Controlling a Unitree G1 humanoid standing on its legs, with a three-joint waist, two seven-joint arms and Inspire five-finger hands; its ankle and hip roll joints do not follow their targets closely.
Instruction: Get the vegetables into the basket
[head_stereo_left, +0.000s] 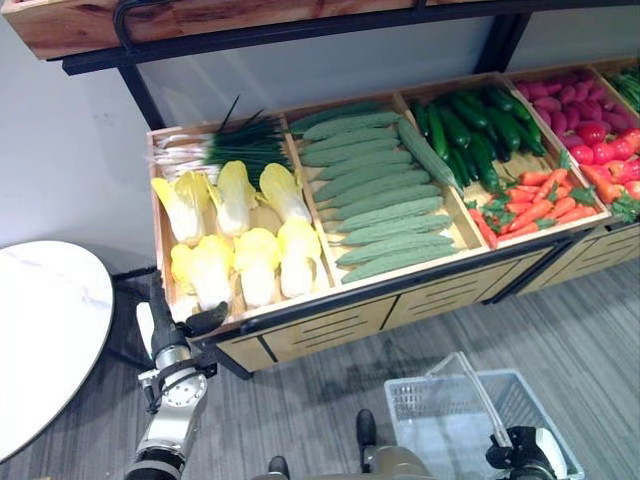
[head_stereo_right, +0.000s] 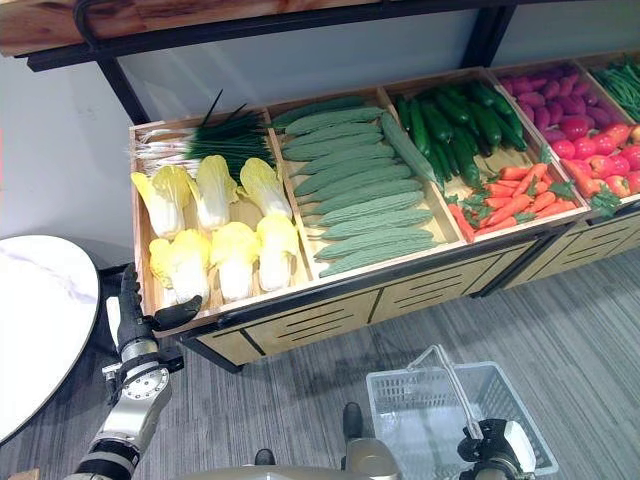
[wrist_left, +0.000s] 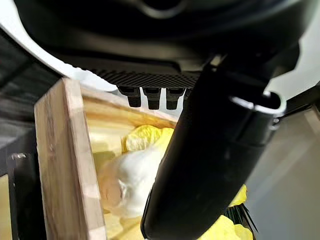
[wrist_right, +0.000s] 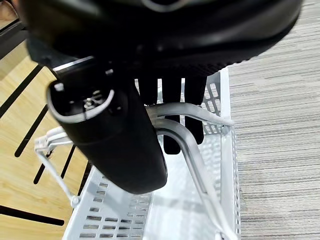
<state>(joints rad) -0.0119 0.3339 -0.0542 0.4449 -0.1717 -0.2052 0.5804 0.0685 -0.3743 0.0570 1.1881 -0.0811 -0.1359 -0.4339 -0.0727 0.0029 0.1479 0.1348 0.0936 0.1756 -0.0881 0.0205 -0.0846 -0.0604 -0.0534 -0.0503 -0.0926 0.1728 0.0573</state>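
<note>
Your left hand (head_stereo_left: 165, 325) hangs with straight, relaxed fingers at the near left corner of the wooden produce crate (head_stereo_left: 160, 262), holding nothing. Just past its fingertips lie the yellow-white cabbages (head_stereo_left: 235, 245); beyond them, pale green cucumbers (head_stereo_left: 375, 195), dark cucumbers (head_stereo_left: 470, 130) and carrots (head_stereo_left: 535, 205). Your right hand (wrist_right: 172, 107) has its fingers curled round the handle (wrist_right: 192, 145) of the pale wire basket (head_stereo_left: 440, 425), which hangs above the floor
</note>
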